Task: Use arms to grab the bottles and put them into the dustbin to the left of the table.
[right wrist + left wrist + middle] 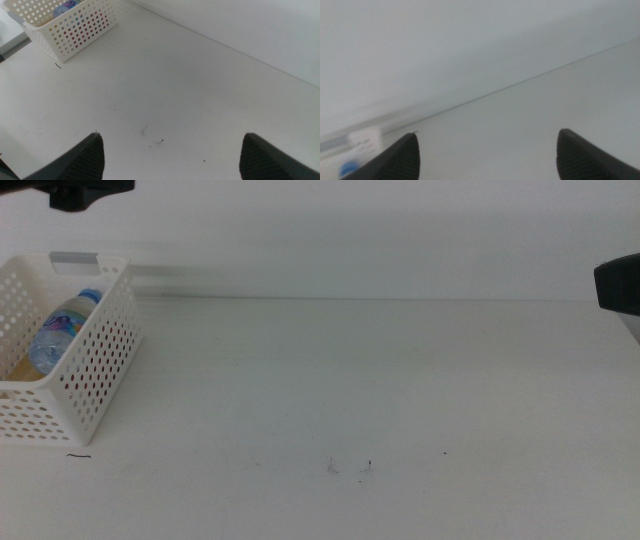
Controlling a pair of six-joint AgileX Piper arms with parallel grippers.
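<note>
The white perforated dustbin [95, 370] stands at the table's left edge. A clear water bottle [60, 330] with a blue cap lies inside it, over a yellowish shape [20, 368] I cannot make out. The right wrist view shows the dustbin [75, 27] far off, with red, yellow and blue showing through its holes. A dark part of my left arm [90, 192] hangs above the dustbin. My left gripper [488, 134] is open and holds nothing. My right arm [620, 285] shows at the right edge. Its gripper [173, 135] is open over bare table [165, 85].
The white table [380, 400] carries only a few dark specks [350, 468] near the front and a short dark mark [78, 456] beside the dustbin. A plain white wall [380, 240] stands behind the table's far edge.
</note>
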